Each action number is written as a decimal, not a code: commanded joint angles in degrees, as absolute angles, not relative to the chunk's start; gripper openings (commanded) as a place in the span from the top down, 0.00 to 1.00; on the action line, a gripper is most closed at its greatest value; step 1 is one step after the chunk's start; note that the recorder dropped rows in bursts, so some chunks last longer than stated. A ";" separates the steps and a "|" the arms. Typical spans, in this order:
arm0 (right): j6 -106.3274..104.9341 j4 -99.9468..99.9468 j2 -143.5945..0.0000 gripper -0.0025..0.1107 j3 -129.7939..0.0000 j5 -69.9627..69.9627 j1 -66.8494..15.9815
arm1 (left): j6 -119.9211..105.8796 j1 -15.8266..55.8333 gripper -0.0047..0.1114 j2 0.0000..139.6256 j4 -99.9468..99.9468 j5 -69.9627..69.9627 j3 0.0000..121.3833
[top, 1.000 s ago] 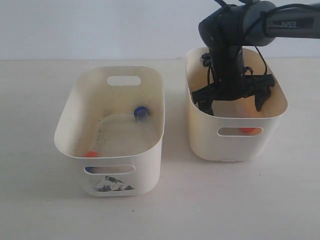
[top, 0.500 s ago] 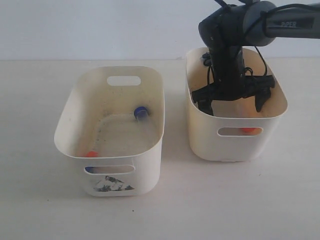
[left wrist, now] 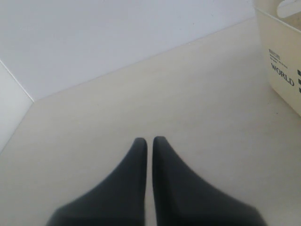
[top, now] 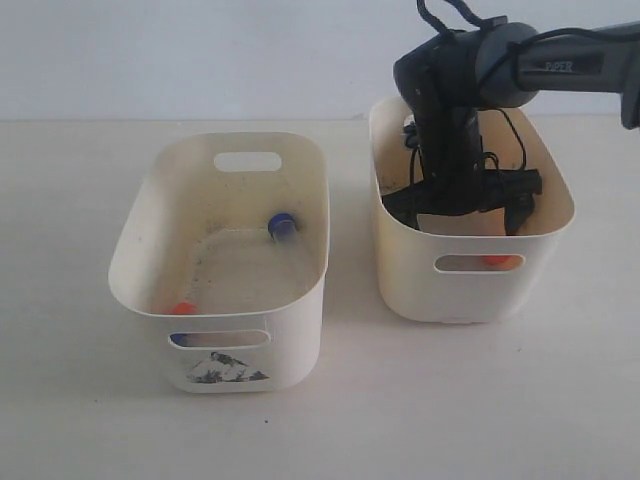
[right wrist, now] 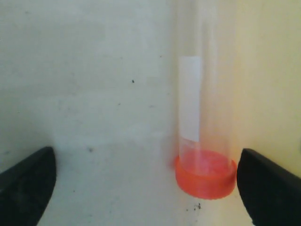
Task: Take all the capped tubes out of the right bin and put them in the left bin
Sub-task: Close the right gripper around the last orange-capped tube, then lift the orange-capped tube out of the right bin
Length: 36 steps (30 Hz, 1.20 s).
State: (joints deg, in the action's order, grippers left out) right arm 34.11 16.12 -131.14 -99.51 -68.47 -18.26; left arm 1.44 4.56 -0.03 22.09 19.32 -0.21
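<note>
Right gripper (top: 458, 212) is down inside the right bin (top: 470, 295), jaws spread wide and gripping nothing. An orange-capped tube (right wrist: 203, 141) sits between its fingers, closer to one and beside the bin wall. In the left bin (top: 140, 240) lie a blue-capped tube (top: 282, 225) and a second orange-capped tube (top: 181, 308). Left gripper (left wrist: 149, 142) hangs over the table (left wrist: 94, 117), closed tight and empty.
</note>
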 commanded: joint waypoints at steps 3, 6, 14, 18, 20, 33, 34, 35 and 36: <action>34.35 12.01 -134.46 0.14 -98.45 -69.96 -17.65 | 1.98 4.87 0.92 0.00 21.93 19.26 0.00; 34.49 10.99 -134.46 0.42 -98.45 -69.96 -17.65 | 1.98 4.87 0.92 0.00 21.93 19.26 0.00; 34.09 11.24 -134.46 0.98 -98.45 -69.96 -17.65 | 1.98 4.87 0.92 0.00 21.93 19.26 0.00; 31.81 11.24 -134.46 0.98 -98.45 -69.96 -17.65 | 1.98 4.87 0.92 0.00 21.93 19.26 0.00; 30.42 11.24 -134.46 0.98 -98.45 -69.96 -17.65 | 1.98 4.87 0.92 0.00 21.93 19.26 0.00; 24.74 9.88 -124.23 0.98 -98.45 -69.96 -17.65 | 1.98 4.87 0.92 0.00 21.93 19.26 0.00; 24.38 9.59 -123.38 0.98 -98.45 -69.96 -17.65 | 1.98 4.87 0.92 0.00 21.93 19.26 0.00; 23.93 9.22 -122.19 0.98 -98.45 -69.96 -17.65 | 1.98 4.87 0.92 0.00 21.93 19.26 0.00; 23.68 9.22 -121.43 0.98 -98.45 -69.96 -17.65 | 1.98 4.87 0.92 0.00 21.93 19.26 0.00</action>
